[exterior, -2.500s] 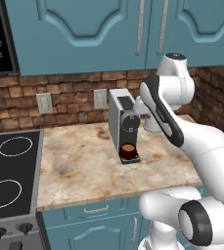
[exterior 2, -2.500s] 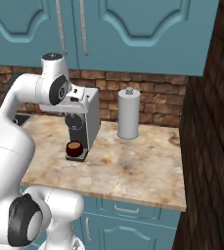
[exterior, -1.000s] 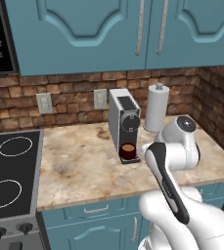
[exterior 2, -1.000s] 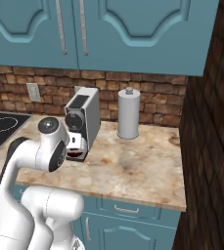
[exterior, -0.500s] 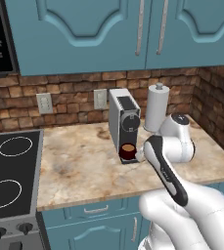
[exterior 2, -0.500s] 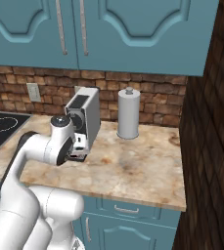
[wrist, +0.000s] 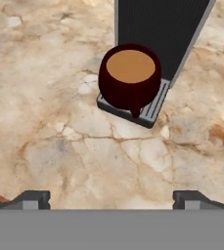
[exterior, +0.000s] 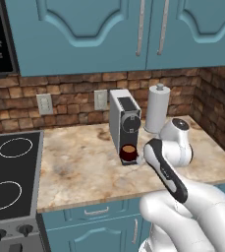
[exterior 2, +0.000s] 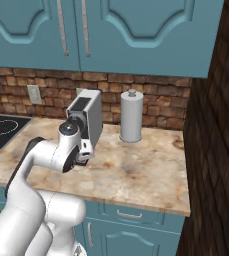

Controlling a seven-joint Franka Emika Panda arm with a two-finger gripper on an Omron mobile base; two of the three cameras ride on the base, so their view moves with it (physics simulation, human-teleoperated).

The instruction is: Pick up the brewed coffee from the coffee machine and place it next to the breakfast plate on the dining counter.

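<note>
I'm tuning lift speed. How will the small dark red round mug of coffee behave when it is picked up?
The small dark red round mug looks rigid, so it probably won't deform in the open claw. Brown liquid sits close to its rim, so a tilt or jerk would likely spill. Its smooth curved wall may slip; the side handle faces the claw. It stands on the grey coffee machine's small drip tray.

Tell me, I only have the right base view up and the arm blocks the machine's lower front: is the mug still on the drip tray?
Observer: Yes. The dark red mug sits on the coffee machine's drip tray, brown liquid inside.
Operator: Which way is its handle turned?
Observer: In the hand view it points out from the machine, toward the camera.
Operator: Has the gripper got it?
Observer: No. The gripper has its jaws wide open, with bare counter between the fingertips and the mug.
Operator: Anything beside the machine?
Observer: A white paper-towel roll stands upright to its right, apart from it.
</note>
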